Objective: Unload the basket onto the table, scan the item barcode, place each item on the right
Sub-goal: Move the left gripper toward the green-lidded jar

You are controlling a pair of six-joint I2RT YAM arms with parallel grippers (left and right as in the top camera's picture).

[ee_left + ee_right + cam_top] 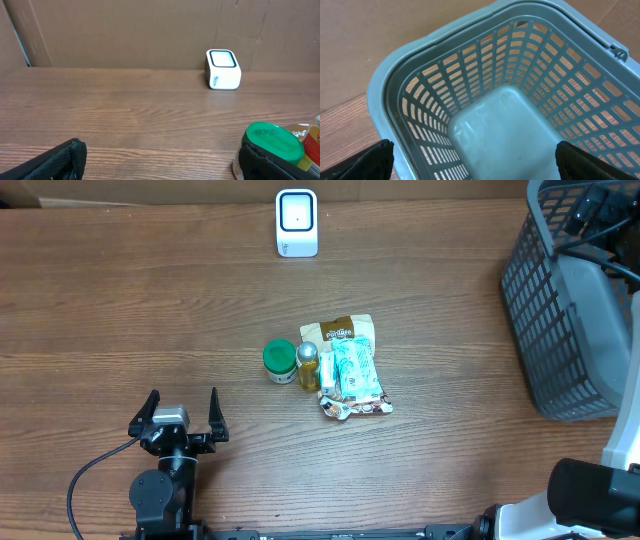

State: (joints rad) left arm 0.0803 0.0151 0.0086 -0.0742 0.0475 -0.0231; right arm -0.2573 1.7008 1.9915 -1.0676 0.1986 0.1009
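Note:
A small pile of items lies mid-table: a green-lidded jar [279,360], a small yellow bottle [307,364], a teal-and-white packet [354,370] and a brown-and-white pouch [345,330]. The white barcode scanner [297,223] stands at the far edge of the table. My left gripper [181,416] hangs near the front left, open and empty, well short of the pile. Its wrist view shows the scanner [223,69] far ahead and the green jar lid [274,142] behind its right finger [265,165]. My right gripper [475,160] hangs open above the basket, holding nothing.
A grey slotted basket [560,310] stands at the right edge of the table; in the right wrist view its rim [385,80] shows around an empty inside. A brown cardboard wall backs the table. A black cable [90,475] trails from the left arm.

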